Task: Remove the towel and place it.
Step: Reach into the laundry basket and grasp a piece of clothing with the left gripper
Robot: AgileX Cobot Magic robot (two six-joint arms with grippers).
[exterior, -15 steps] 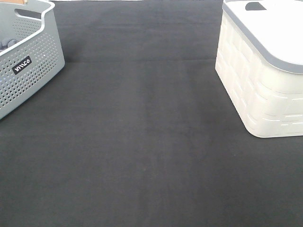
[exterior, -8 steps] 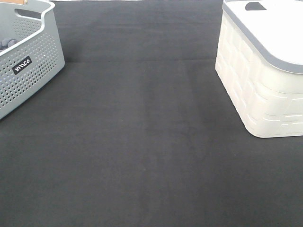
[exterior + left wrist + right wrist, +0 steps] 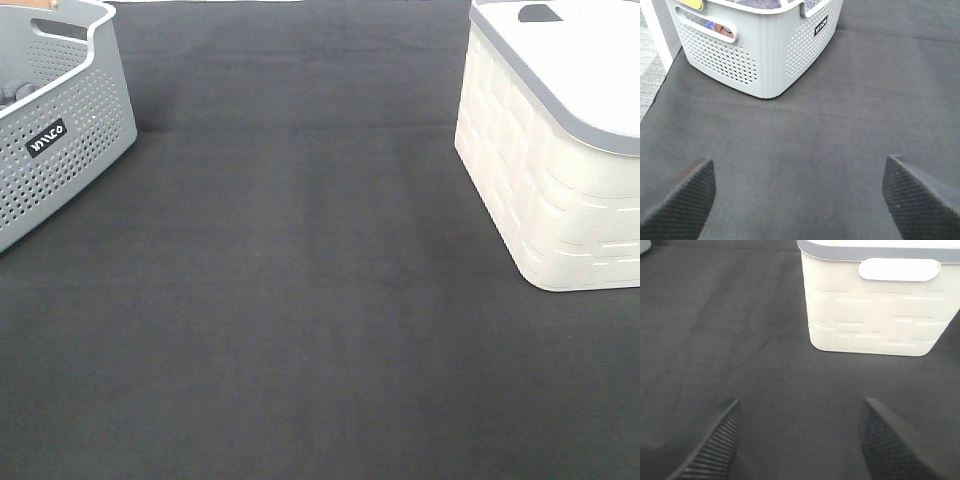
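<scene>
Your left fingers [image 3: 685, 200] and right fingers [image 3: 715, 445] hang spread wide apart and empty over the black desk [image 3: 300, 300]. The lavender towel [image 3: 762, 3] lies inside the grey perforated basket [image 3: 70, 130] at the desk's left side. A white lidded bin [image 3: 560, 180] stands well apart on the right.

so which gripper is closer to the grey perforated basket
Left. The left gripper faces the grey perforated basket across a stretch of dark mat; the right gripper faces the white lidded bin on the opposite side.
</scene>
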